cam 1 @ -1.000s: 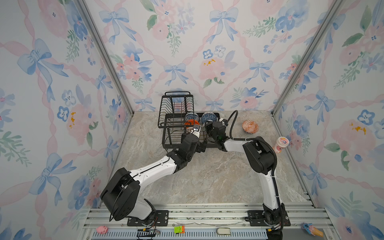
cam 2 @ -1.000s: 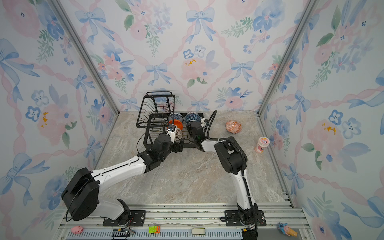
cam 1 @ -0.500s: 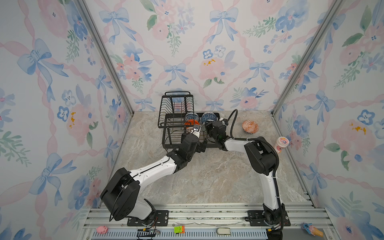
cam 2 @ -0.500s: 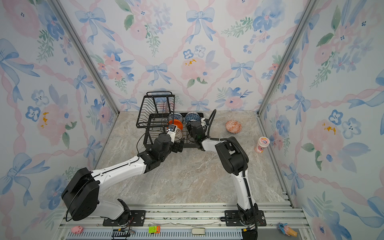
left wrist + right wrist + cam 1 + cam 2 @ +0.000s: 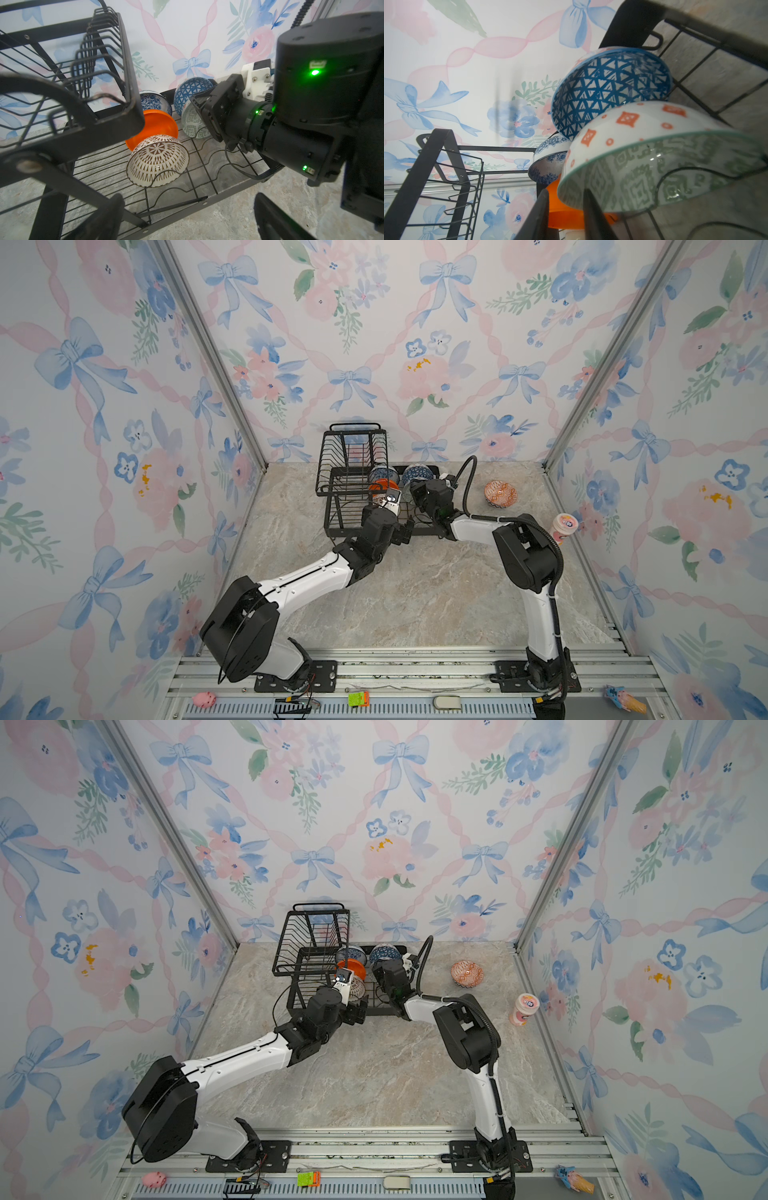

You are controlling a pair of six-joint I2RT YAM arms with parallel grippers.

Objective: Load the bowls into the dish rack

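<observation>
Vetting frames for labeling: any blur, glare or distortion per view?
Both top views: even soft light, sharp, corner posts splay outward. Left wrist view: the dish rack rail near the lens is out of focus, the white radial-line bowl is sharp, green lamps bloom. Right wrist view: glare spots inside the pale green bowl, the right gripper a soft dark silhouette.

Right pincer [image 5: 564,195] cut off at btm edge; orange bowl [image 5: 160,124] half-hidden behind rack [image 5: 116,122].

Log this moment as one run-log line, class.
left gripper open, empty | right gripper straddling pale green patterned bowl rim | five bowls in black wire dish rack | orange-white patterned bowl on table
</observation>
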